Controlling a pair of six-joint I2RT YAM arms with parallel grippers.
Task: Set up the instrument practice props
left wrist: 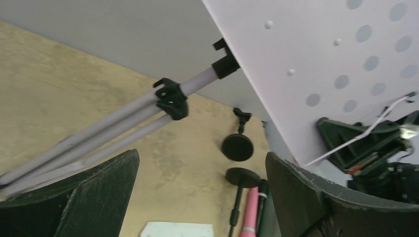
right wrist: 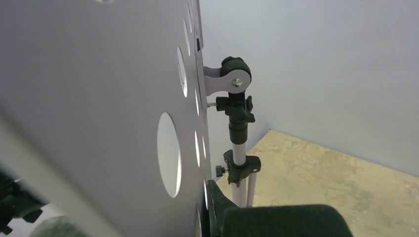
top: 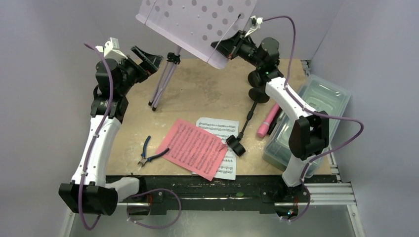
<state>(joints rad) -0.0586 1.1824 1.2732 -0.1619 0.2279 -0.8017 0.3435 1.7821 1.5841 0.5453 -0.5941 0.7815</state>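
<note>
The right end effector [top: 223, 48] is closed on the lower right edge of the music desk [top: 192, 22], which it holds high at the far side of the tabletop [top: 207, 94]. Its own wrist view shows what the overhead view does not. One dark finger [right wrist: 281, 219] lies against the back of the panel, and the perforated sheet fills the left of the frame. Behind the panel, a black tilt joint [right wrist: 234, 74] tops the pale post [right wrist: 238, 153].

The left end effector [top: 147, 57] is wide open and holds nothing. It sits left of the desk and apart from it. Its wrist view shows both fingers [left wrist: 74, 197] spread at the bottom of the frame. Above the left one, further off, are the tripod legs [top: 164, 84], folded together and slanting down to the tabletop. That same view catches the other arm's fingers against the desk edge from the side.

Only the overhead view shows the near half of the tabletop. A pink page [top: 192, 147] lies partly over a white page [top: 220, 127]. Blue-handled pliers [top: 150, 153] lie to their left. A black pole [top: 248, 116] lies flat with its round base [top: 258, 94] toward the far side and its black end piece at the white page's right edge. A second round base [top: 257, 78] sits just beyond. A pink microphone [top: 267, 121] lies just beside the clear tub [top: 316, 113] at the right edge. A dark slim thing lies next to the microphone, too hidden to tell.
</note>
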